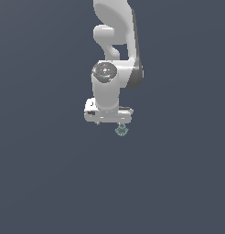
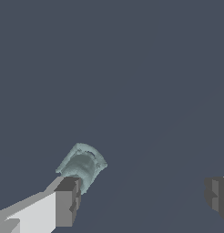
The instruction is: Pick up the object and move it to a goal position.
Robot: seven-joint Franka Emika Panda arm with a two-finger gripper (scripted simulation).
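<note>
The object (image 1: 121, 131) is a tiny pale teal-grey lumpy thing just below the end of the white gripper bar on the exterior view's right. In the wrist view the object (image 2: 82, 166) looks like a short ribbed cup lying right at the tip of one dark finger pad (image 2: 67, 200). It sits by that fingertip, not in the gap between the two. My gripper (image 2: 141, 196) is open, its fingers spread wide with nothing between them. In the exterior view the gripper (image 1: 109, 121) points down from the white arm, its fingers mostly hidden under the bar.
A flat, uniform dark blue-grey surface (image 1: 50, 183) fills both views. Only the white arm (image 1: 115, 41) reaching down from above shows otherwise.
</note>
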